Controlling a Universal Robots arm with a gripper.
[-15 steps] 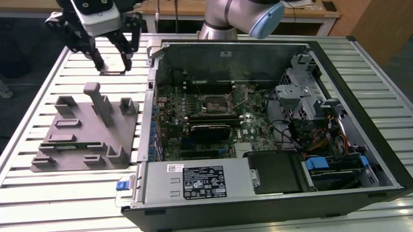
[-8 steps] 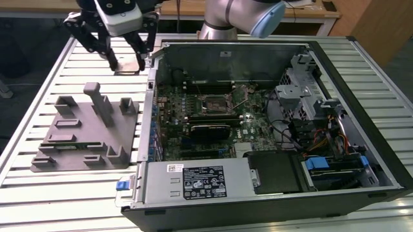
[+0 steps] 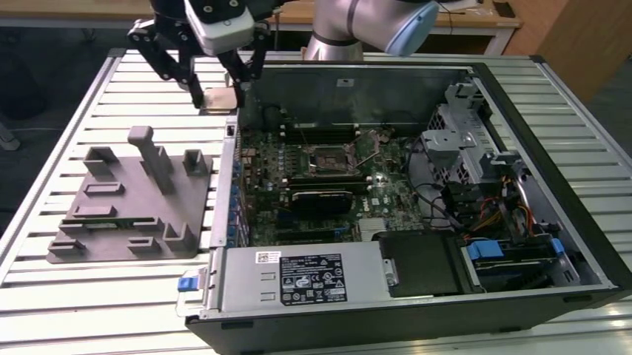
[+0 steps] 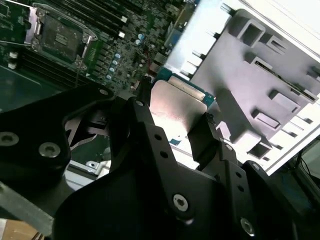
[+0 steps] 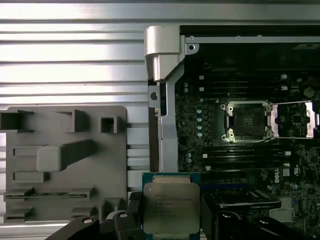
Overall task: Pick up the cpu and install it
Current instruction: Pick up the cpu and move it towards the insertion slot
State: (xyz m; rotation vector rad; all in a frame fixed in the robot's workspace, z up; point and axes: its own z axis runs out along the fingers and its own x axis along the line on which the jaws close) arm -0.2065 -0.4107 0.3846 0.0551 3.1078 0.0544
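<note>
Gripper: the gripper (image 3: 219, 89) is seen in the exterior view hanging from the arm above the slatted table (image 3: 79, 296). Its two black fingers (image 4: 145, 125) are pressed against opposite edges of the cpu (image 5: 171, 207), so it is clamped on the chip.
Cpu: it is held flat and lifted clear of the table, with the silver metal plate turned toward the first wrist camera. A thin green border is seen along one edge.
Position: the chip is carried between the grey fixture tray (image 5: 65, 160) and the open computer case (image 3: 395, 325), just beside the case's side wall.
Socket: the motherboard socket (image 5: 247, 120) is seen uncovered, with its load plate (image 5: 294, 120) folded out to one side. It lies well apart from the chip.
Fixture tray: it is laid on the table to the exterior view's left of the case, with upright posts and recesses on top.
</note>
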